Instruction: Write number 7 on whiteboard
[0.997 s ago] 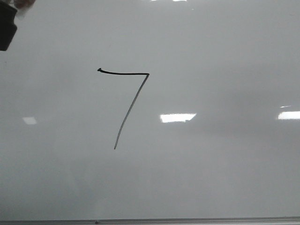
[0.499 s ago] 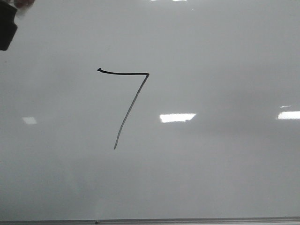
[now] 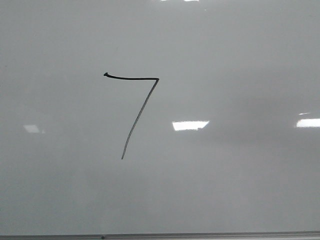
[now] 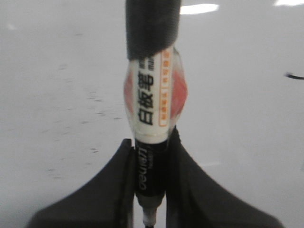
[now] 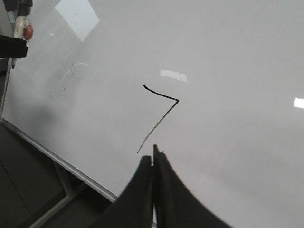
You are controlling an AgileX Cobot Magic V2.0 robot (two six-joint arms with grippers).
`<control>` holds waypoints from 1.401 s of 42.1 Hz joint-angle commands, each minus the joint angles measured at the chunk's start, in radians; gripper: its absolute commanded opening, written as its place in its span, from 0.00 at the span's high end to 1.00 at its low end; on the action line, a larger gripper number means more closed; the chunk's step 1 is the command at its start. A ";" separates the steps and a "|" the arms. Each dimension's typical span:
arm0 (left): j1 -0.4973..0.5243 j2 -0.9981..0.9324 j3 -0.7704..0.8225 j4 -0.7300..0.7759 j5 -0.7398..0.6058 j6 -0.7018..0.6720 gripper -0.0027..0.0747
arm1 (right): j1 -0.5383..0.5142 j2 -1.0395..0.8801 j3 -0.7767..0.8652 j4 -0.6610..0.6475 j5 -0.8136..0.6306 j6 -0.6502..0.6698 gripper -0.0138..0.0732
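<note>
The number 7 (image 3: 135, 78) stands in thin black marker left of centre on the whiteboard (image 3: 240, 180), its long downstroke fading toward the bottom. Neither gripper shows in the front view. My left gripper (image 4: 151, 138) is shut on a whiteboard marker (image 4: 151, 109) with a white and orange label, held away from the board's writing; one end of the 7's top stroke (image 4: 294, 76) shows at the edge. My right gripper (image 5: 154, 156) is shut with nothing in it, held well back from the board. The marker (image 5: 21, 28) also shows far off there.
A thin metal edge strip (image 3: 200, 235) runs along the board's near side. Bright light reflections (image 3: 190, 125) lie on the glossy surface. Faint smudges (image 5: 71, 71) mark the board, and a dark frame (image 5: 61, 190) lies beyond its edge.
The dark left gripper that sat in the front view's top left corner has moved out of that view. The 7 is unchanged.
</note>
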 commanded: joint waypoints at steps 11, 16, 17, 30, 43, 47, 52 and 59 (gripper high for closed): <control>0.163 0.118 -0.035 -0.014 -0.113 -0.013 0.99 | -0.005 0.006 -0.025 0.033 -0.055 -0.004 0.92; 0.163 0.227 -0.035 -0.019 -0.220 -0.013 0.99 | -0.005 0.006 -0.025 0.033 -0.055 -0.004 0.92; 0.163 0.247 -0.035 -0.021 -0.244 -0.013 0.99 | -0.005 0.006 -0.025 0.033 -0.055 -0.004 0.92; 0.143 0.521 -0.035 -0.038 -0.437 -0.013 0.99 | -0.005 0.006 -0.025 0.033 -0.055 -0.004 0.92; 0.105 0.662 -0.046 -0.036 -0.576 -0.013 0.99 | -0.005 0.006 -0.025 0.033 -0.055 -0.004 0.92; 0.105 0.688 -0.063 -0.033 -0.576 -0.013 0.99 | -0.005 0.006 -0.025 0.033 -0.055 -0.004 0.92; 0.105 0.695 -0.081 -0.019 -0.574 -0.013 0.99 | -0.005 0.006 -0.025 0.033 -0.055 -0.004 0.92; 0.105 0.695 -0.088 -0.019 -0.553 -0.013 0.92 | -0.005 0.006 -0.025 0.033 -0.055 -0.004 0.92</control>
